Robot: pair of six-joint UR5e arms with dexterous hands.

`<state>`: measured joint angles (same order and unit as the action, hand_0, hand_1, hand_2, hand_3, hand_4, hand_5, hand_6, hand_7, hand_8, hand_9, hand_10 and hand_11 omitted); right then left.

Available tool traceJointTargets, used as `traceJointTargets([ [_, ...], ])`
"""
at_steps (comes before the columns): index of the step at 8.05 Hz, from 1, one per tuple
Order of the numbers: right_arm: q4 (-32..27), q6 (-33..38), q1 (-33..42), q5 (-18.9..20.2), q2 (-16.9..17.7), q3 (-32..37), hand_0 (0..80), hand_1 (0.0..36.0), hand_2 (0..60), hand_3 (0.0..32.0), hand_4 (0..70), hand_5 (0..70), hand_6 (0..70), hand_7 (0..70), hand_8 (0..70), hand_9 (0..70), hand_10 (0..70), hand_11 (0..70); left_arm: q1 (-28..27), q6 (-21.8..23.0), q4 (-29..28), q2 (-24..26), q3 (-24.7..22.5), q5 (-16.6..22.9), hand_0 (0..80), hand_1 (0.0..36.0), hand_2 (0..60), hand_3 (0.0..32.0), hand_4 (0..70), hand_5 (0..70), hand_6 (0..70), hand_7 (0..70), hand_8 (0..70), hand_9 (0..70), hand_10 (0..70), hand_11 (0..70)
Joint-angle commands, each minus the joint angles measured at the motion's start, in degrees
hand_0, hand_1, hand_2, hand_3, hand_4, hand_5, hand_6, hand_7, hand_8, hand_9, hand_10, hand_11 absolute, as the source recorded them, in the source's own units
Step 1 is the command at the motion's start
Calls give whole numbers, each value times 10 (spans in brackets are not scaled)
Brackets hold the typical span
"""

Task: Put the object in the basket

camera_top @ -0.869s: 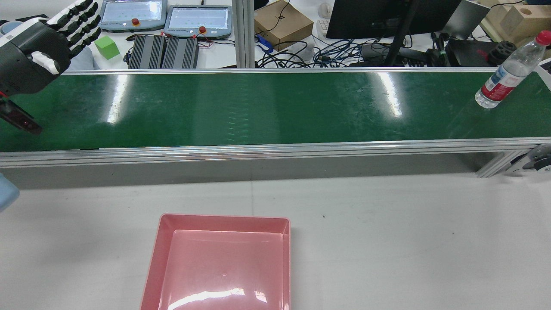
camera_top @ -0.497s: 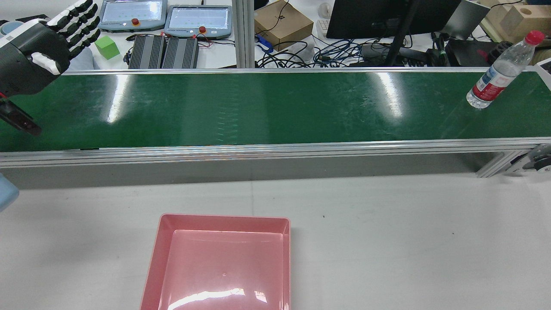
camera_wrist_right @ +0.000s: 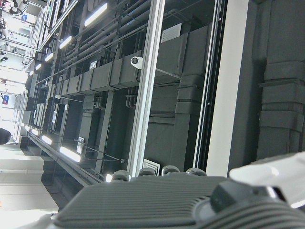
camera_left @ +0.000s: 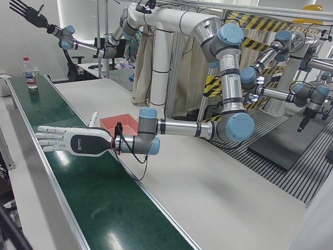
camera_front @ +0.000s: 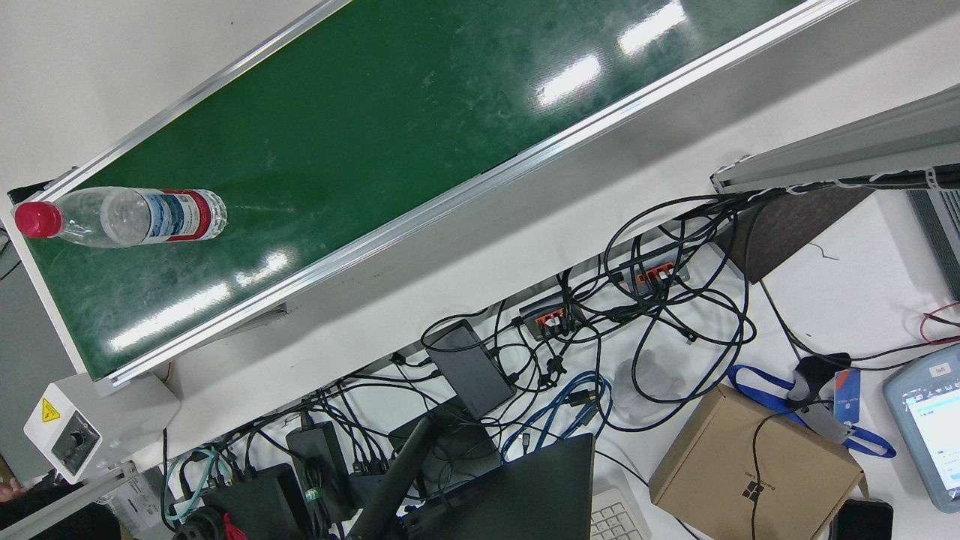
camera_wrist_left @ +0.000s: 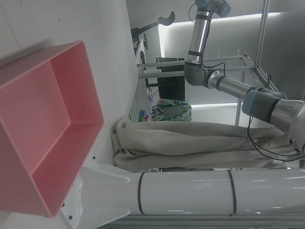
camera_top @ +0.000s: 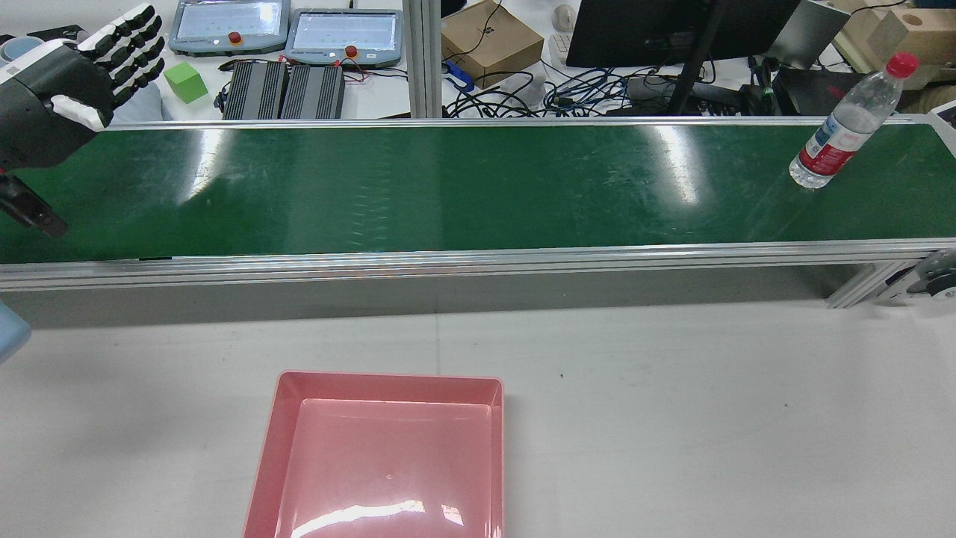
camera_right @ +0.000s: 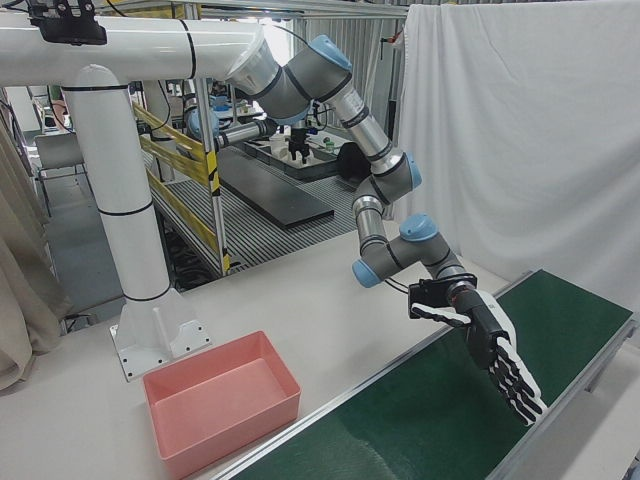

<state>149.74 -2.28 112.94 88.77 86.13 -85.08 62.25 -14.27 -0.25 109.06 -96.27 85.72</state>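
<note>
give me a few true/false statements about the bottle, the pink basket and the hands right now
1. The water bottle stands upright on the green conveyor belt. True.
2. The pink basket already holds the bottle. False: the basket is empty and the bottle is on the belt.
3. The left hand is open, its fingers stretched flat above the belt. True.
4. The left hand is touching the bottle. False: hand and bottle are apart, near opposite ends of the belt in the rear view.
5. The bottle has a blue cap. False: the cap is red.
6. The right hand is raised high and holds nothing. True.
</note>
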Motion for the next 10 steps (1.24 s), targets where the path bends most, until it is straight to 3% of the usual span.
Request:
traceJointTargets([
  [1, 0, 0, 0, 0, 0, 0, 0, 0, 0, 0, 0, 0, 0, 0, 0, 0, 0, 0, 2, -1, 3, 0, -1, -1, 513, 29, 0, 12, 30, 61, 0, 0, 24, 22, 5, 18],
  [10, -1, 0, 0, 0, 0, 0, 0, 0, 0, 0, 0, 0, 0, 0, 0, 0, 0, 0, 2, -1, 3, 0, -1, -1, 512, 26, 0, 28, 0, 47, 0, 0, 6, 11, 0, 3],
])
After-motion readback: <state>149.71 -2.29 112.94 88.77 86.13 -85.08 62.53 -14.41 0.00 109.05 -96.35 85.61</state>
